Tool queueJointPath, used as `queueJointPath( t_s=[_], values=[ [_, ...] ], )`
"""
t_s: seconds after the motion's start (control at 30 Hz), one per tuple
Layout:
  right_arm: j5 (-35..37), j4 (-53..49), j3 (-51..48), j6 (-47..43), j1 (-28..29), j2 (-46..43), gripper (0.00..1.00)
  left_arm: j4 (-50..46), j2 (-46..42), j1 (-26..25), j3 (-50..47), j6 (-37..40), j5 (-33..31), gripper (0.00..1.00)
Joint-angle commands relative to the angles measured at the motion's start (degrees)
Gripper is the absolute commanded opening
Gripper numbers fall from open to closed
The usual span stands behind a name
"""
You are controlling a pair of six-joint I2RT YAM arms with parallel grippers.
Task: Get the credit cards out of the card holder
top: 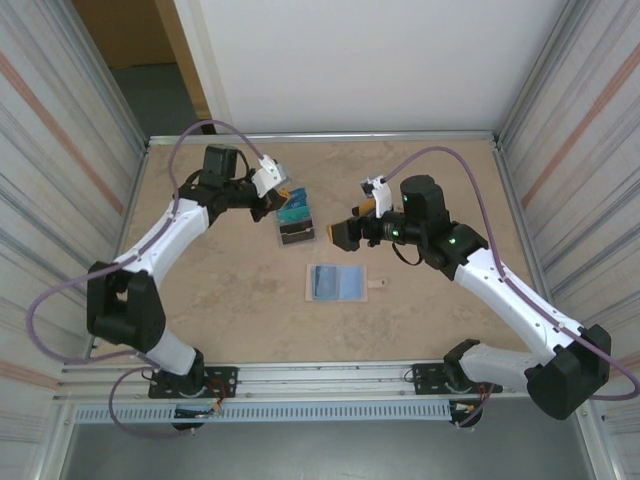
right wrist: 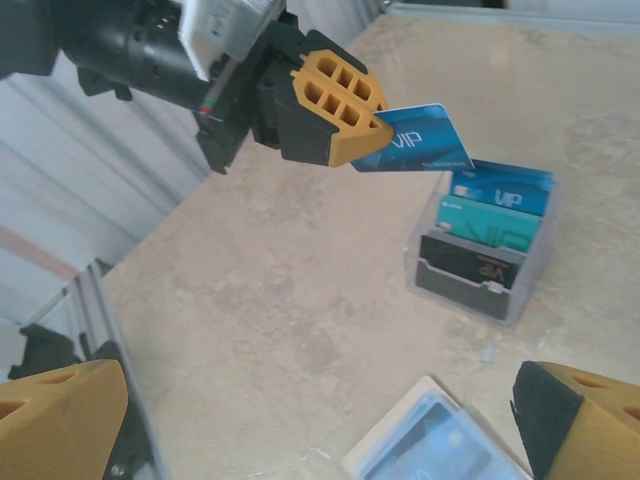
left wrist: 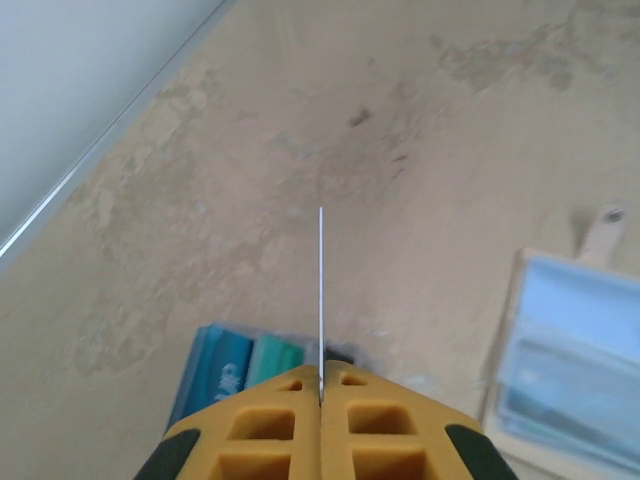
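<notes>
Right end effector (right wrist: 320, 425) spread, near card holder (right wrist: 432, 448); left end effector (right wrist: 372, 135) pinching credit card (right wrist: 422, 140) edge, open table (right wrist: 270, 290) between

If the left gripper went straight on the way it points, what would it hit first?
Likely the bare table, with the card in the left gripper touching first; depth unclear.

We see the card holder (top: 337, 282) lying open and flat near the middle of the table, a little toward its near edge. Its pale blue glossy inside faces up, and its small snap tab (top: 377, 283) points at the right edge. One blue credit card (right wrist: 420, 140), marked VIP, is raised off the table, pinched at one end by the left gripper (right wrist: 385, 128). Three other credit cards (right wrist: 495, 205), blue, teal and dark, stand stepped in a clear tray (right wrist: 530, 275) just beyond the holder, toward the far edge.
</notes>
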Motion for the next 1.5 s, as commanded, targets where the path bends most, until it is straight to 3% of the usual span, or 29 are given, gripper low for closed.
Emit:
queueJointPath(
  t_s=[0.0, 0.33, 0.9, 1.2, 1.47],
  values=[
    [5.5, -0.6, 1.6, 2.1, -0.4, -0.1, 0.99, 4.2, 4.1, 2.6, 2.9, 4.8, 3.3, 0.0],
    [9.6, -1.8, 1.5, 4.5, -1.2, 0.2, 0.99, 0.8, 15.7, 3.5, 10.2, 10.5, 4.6, 0.0],
    [16.2, 0.2, -1.2, 6.0, -1.5, -4.5, 0.99, -4.4, 24.7, 3.5, 15.5, 14.7, 5.1, 0.0],
    [21.7, -1.2, -1.2, 8.7, -2.0, -4.8, 0.99, -4.7, 27.7, 3.1, 17.6, 13.2, 2.8, 0.0],
    [21.5, 0.3, -2.0, 8.9, -2.5, -5.5, 0.99, -2.3, 27.9, 0.9, 16.3, 10.2, -1.5, 0.0]
  ],
)
